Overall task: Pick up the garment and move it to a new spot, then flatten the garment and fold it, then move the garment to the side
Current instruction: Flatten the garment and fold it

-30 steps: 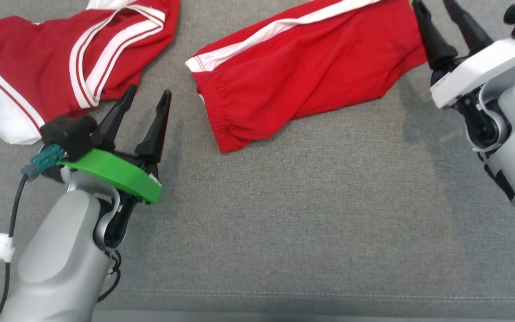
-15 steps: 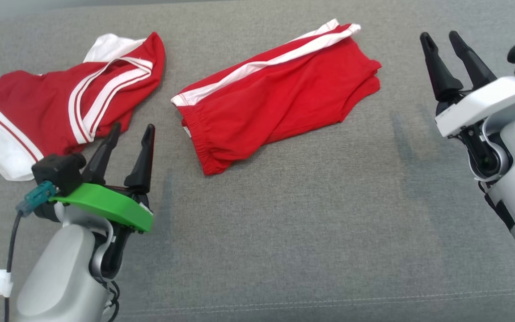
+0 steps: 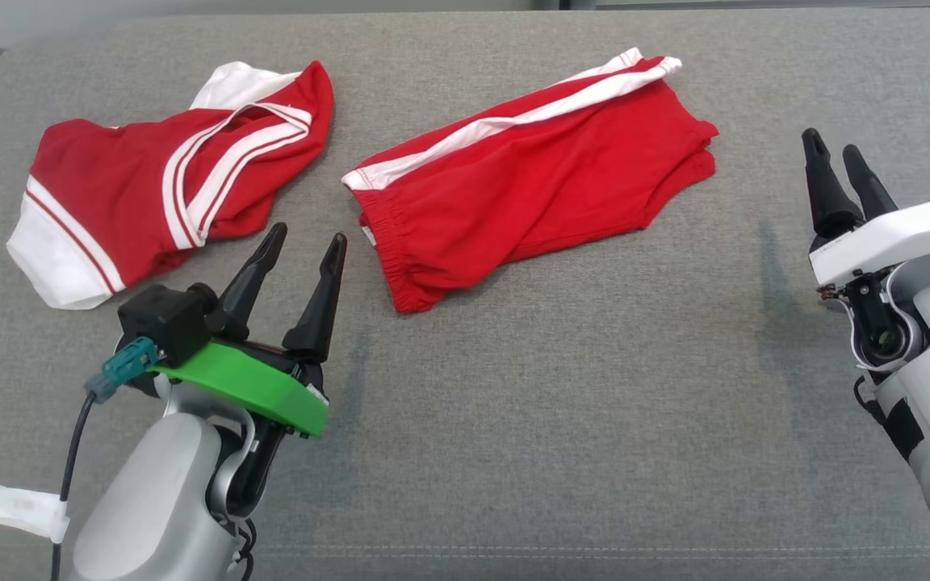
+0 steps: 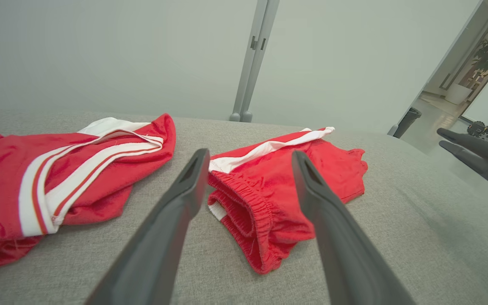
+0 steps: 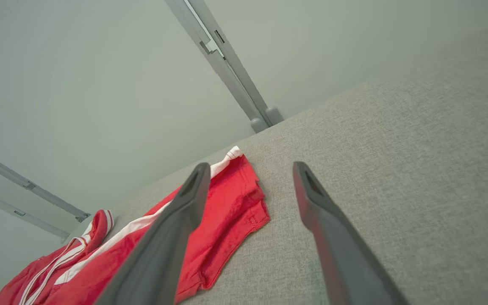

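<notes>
Red shorts with a white side stripe (image 3: 529, 181) lie folded and slanted on the grey cushion, also seen in the left wrist view (image 4: 278, 199) and the right wrist view (image 5: 227, 220). A second garment, red with white bands (image 3: 166, 181), lies crumpled to their left. My left gripper (image 3: 307, 235) is open just in front of the gap between the two garments, touching neither. Its fingers frame the shorts' waistband (image 4: 249, 153). My right gripper (image 3: 831, 141) is open and empty, off the right end of the shorts (image 5: 250, 165).
The grey cushion (image 3: 562, 420) has broad bare room in front of and right of the garments. Its back edge runs close behind them, with a pale wall and a grey post (image 4: 250, 63) beyond. My right gripper shows at the left wrist view's right edge (image 4: 440, 137).
The head camera has tilted, so the whole picture has shifted down. My right gripper has drawn back from the right end of the shorts. Both grippers stay open.
</notes>
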{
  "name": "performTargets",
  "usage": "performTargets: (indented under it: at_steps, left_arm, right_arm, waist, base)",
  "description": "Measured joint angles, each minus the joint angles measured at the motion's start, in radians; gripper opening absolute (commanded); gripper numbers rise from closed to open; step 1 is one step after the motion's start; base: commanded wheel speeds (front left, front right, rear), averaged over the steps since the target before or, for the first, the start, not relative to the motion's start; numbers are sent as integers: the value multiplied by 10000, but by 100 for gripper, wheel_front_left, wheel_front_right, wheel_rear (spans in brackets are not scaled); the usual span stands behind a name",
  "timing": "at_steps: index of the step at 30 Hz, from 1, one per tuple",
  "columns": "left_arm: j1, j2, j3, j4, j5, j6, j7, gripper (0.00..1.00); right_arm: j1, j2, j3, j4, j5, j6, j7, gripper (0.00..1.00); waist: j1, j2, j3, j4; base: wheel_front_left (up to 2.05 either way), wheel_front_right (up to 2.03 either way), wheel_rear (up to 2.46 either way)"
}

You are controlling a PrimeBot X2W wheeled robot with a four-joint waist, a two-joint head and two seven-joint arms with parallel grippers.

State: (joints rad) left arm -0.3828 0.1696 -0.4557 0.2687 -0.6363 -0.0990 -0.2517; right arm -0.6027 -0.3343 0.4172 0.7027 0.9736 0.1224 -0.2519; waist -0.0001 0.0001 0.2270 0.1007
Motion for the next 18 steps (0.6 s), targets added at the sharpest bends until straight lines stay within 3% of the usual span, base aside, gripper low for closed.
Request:
performTargets:
  at_steps: [5, 12, 18]
  left_arm:
    - [5, 15, -38, -240, 102, -25, -2, 100]
    - [9, 19, -56, -587, 161, -65, -2, 100]
    - [16, 13, -31, -782, 159, -71, -2, 100]
  right_arm:
    - [-112, 234, -280, 786, 754, 4, 128, 100]
    - [-1113, 75, -621, 1632, 1191, -8, 922, 100]
    - [-1525, -257, -757, 2385, 1248, -288, 1413, 100]
  waist:
    - [0, 0, 143, 433]
    - [0, 0, 467, 1086]
    - [0, 0, 825, 1633]
  base:
    - [0, 0, 0]
    - [0, 0, 0]
    - [0, 0, 0]
